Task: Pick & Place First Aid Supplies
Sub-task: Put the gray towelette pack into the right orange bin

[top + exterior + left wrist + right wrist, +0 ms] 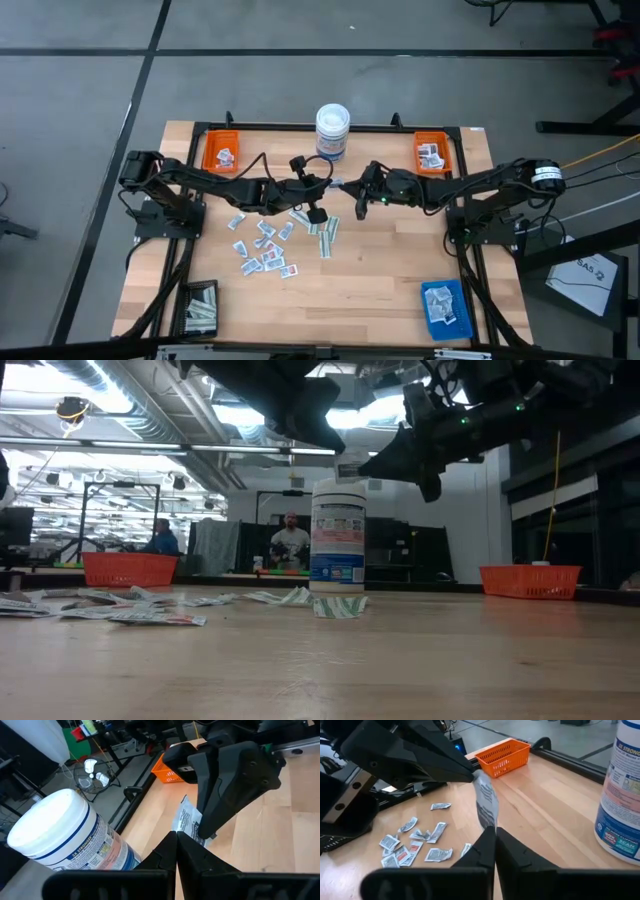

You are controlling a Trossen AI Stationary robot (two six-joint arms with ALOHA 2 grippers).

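Above the middle of the table, the two arms met nose to nose in a handover. The left gripper (470,774) had its fingers pinched on the upper end of a white packet (486,804), and the right gripper (200,837) had its fingers closed on the other end of the same packet, so both held it at once, up in the air just in front of the white tub (333,131). Neither tool showed any gap between its fingers. From where I stood the step in hand looked like the pass from left to right, and the sound way to finish it seemed plain: the left one should let go only once the right grip was firm, opening cleanly without tugging, since a thin paper packet would tear or slide if both pulled. The right arm would then want to draw back level, clear of the tub, before swinging toward the orange tray (432,153) on its side at the far edge, which already held a few packets. The rest of the first aid supplies (262,245) lay scattered flat on the wood nearer the left arm, well apart from any tray, so much of the job seemed left. A blue tray (446,308) sat at the near right corner.
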